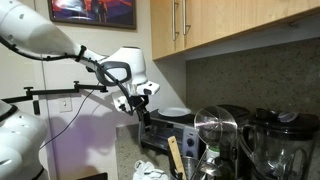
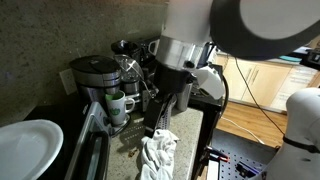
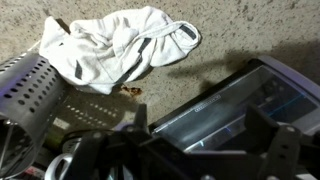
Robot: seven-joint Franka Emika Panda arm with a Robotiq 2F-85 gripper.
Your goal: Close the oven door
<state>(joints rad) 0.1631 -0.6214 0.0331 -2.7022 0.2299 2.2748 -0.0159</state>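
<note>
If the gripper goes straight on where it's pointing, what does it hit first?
Most likely the oven door. In the wrist view its glass panel lies between the fingers of the gripper. The white cloth lies beyond it on the counter. Depth is unclear.

Oven door (image 3: 236,104) partly off-frame; gripper (image 3: 188,155) perhaps too blurred.

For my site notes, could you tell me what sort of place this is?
Most likely a home kitchen: wooden wall cabinets hang overhead, a glass blender jar and a coffee machine stand on the stone counter, and a white plate lies close by.
</note>
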